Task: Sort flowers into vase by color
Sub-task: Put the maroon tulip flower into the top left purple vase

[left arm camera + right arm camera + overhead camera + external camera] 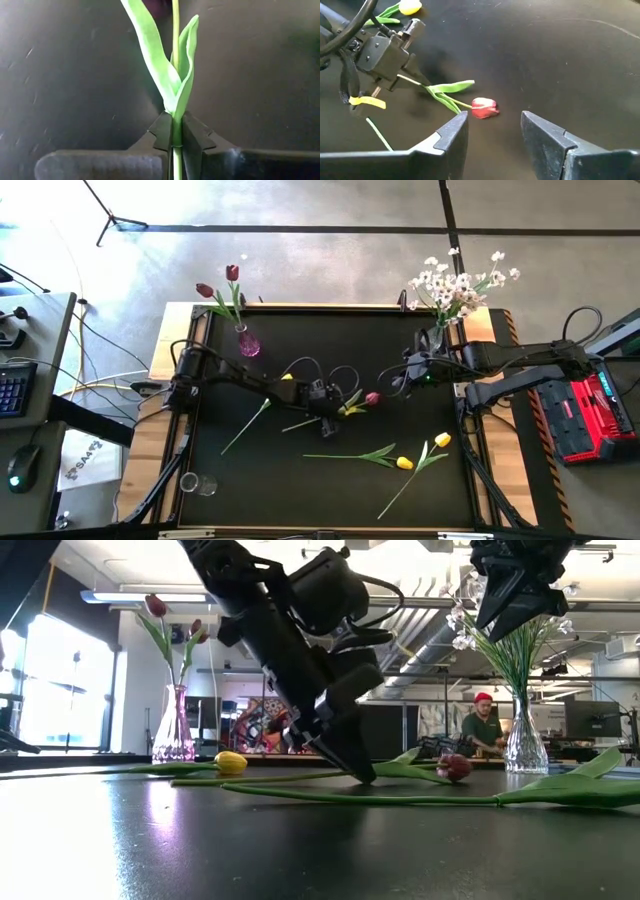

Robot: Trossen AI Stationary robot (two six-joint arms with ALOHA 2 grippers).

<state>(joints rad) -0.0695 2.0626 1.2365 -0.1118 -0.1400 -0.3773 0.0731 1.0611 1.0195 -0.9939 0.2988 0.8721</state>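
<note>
left gripper (330, 408) is down near the middle of the black counter (300, 490), jaws pinched tight on the green stem of the dark red tulip (372, 398). the left wrist view shows it clearly: stem (175, 135) squeezed between the two fingers (162, 131), leaves fanning out just past them. the flower head lies on the counter at about 2 o'clock from the gripper.

right gripper (492, 137) hangs above the counter over at 3 o'clock from centre, near the clear vase (440, 335) with the white blossom sprays (455, 285). its jaws are spread wide with nothing in them, and its wrist view looks down at the red tulip head (484, 108).

pink vase (248, 343) at 11 o'clock already has two dark red tulips (220, 285) in it. three yellow tulips lie loose on the counter: one (287, 378) just at 10 o'clock of the left gripper, one (403, 463) at 5 o'clock, one (441, 440) a bit further toward 4. an empty glass (190, 482) sits at the 8 o'clock corner.

person in a red cap (483, 725) in the room behind.
</note>
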